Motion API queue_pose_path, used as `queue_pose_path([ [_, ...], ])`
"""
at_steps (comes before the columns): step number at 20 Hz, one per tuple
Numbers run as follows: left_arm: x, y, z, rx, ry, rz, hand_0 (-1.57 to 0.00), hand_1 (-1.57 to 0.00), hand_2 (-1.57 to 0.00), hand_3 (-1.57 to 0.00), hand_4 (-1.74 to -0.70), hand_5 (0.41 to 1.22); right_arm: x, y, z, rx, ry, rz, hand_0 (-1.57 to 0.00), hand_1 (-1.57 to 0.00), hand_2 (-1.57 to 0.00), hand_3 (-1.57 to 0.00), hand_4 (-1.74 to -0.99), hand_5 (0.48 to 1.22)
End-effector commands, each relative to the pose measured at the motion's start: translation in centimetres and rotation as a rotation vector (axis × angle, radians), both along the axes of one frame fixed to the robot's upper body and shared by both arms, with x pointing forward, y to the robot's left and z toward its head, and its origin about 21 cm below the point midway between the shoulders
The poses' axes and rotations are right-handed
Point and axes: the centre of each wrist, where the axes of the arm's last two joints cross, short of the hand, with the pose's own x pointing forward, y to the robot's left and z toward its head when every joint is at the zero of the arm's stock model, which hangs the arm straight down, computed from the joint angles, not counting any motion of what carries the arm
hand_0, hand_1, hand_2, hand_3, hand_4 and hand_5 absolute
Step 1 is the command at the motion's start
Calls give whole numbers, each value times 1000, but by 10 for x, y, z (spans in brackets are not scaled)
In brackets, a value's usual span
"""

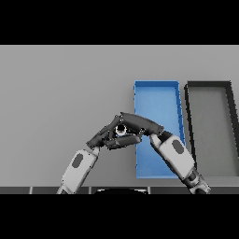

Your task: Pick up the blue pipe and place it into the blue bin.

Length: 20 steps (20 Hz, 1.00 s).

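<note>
1. Nearest to me are the two white and grey forearms; the left hand (pixel 103 136) and the right hand (pixel 140 125) meet just left of the near half of the blue bin.
2. Both dark hands have their fingers curled toward one another around a small pale thing with a dark end (pixel 122 130). I judge it may be the blue pipe, but I cannot see its colour, so I cannot be sure.
3. Which hand really holds it I cannot tell; the fingers overlap too much.
4. I judge the hands are together there to keep the small thing steady before it goes right, over the bin wall.
5. Long rectangular blue bin (pixel 157 98) lies right of the hands, running from near to far, with thin upright walls and a flat smooth floor.
6. Dark grey tray of the same long shape (pixel 207 85) stands just beside it on the right.
7. Grey table (pixel 56 93) looks matte and even.
</note>
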Motion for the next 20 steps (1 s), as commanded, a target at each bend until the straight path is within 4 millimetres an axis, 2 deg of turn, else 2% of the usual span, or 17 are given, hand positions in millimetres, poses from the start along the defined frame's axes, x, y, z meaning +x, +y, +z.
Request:
queue_pose_path([
  [1, 0, 0, 0, 0, -14, 0, -1571, -1571, -1571, -1433, -1728, 1221, -2, 2, -1, 7, 1, -1, -1511, -1511, -1514, -1462, -1710, 1125],
  [6, -3, 4, 0, 21, -64, 44, -1571, -1571, -1571, -1454, -1724, 1221, -5, 3, -6, 50, -4, -35, -1551, -1551, -1552, -1535, -1731, 1190],
  [7, -1, 3, 2, 41, -95, 52, -1462, -1342, -1293, -1166, -1599, 1221, -6, 0, -4, 55, -20, -39, -1555, -1555, -1556, -1542, -1733, 1196],
  [8, -1, 5, 0, 55, -95, 31, -1169, -1073, -1034, -933, -1475, 1221, -7, 4, -1, 35, -15, -48, -1558, -1558, -1559, -1548, -1734, 1201],
  [9, 0, 8, -1, 59, -98, -9, -935, -858, -827, -746, -1372, 1221, -9, 1, 0, 30, -8, -54, -1561, -1561, -1561, -1553, -1736, 1205],
  [11, 3, 13, -4, 115, -90, -30, -598, -549, -529, -477, -1206, 1221, -8, 4, -3, 8, 15, -69, -1565, -1565, -1565, -1559, -1738, 1211],
  [13, 1, 12, 0, 140, -85, -20, -383, -351, -338, -305, -1085, 1029, -9, 6, 1, -6, 18, -75, -1567, -1567, -1567, -1563, -1739, 1214],
  [16, 0, 12, -2, 145, -51, 1, -195, -179, -173, -156, -996, 770, -11, 5, 1, -8, 1, -94, -1569, -1569, -1569, -1567, -1740, 1218],
  [18, 0, 12, -1, 146, -14, 11, -125, -114, -110, -99, -970, 647, -11, 8, 2, -9, 5, -90, -1570, -1570, -1570, -1569, -1740, 1219],
  [20, -1, 13, -4, 161, 1, 22, -79, -73, -70, -63, -968, 567, -11, 5, -2, 32, 18, -78, -1570, -1570, -1570, -1569, -1741, 1220],
])
